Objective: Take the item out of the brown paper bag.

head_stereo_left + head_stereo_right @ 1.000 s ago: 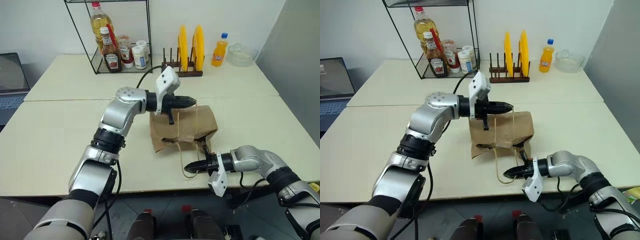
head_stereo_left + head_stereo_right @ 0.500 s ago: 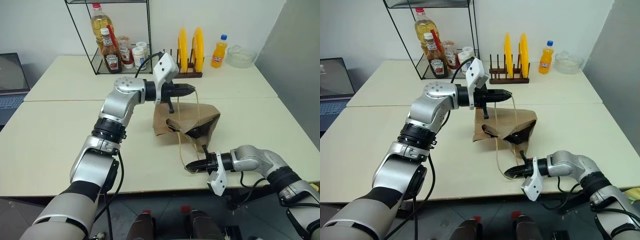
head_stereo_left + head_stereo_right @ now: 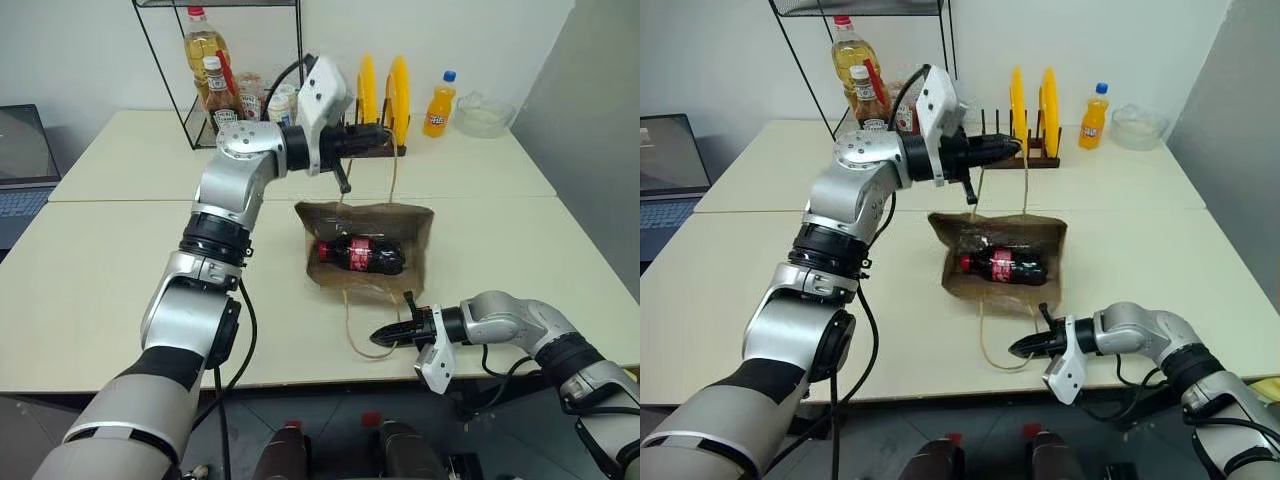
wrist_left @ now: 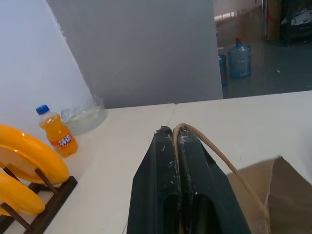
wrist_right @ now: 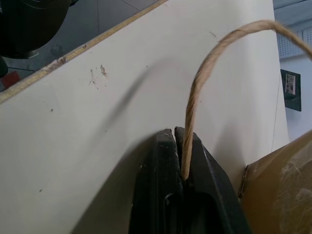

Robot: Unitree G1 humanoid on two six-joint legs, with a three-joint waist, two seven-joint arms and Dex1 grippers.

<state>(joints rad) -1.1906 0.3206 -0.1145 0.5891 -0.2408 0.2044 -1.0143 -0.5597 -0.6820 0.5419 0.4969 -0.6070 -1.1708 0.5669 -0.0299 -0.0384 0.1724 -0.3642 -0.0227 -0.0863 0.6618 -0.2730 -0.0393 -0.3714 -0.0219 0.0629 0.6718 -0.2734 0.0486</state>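
Paper bag [image 3: 365, 250]: mouth now pulled open, left gripper [image 3: 383, 140] lifting upper handle, right gripper [image 3: 385, 336] pinning lower handle, both clamped. Cola bottle [image 3: 362, 254]: lying inside, newly exposed, reachable.

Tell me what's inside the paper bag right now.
A cola bottle with a red label lies on its side inside the paper bag, whose mouth is pulled open. The corners behind the bag's walls are hidden.
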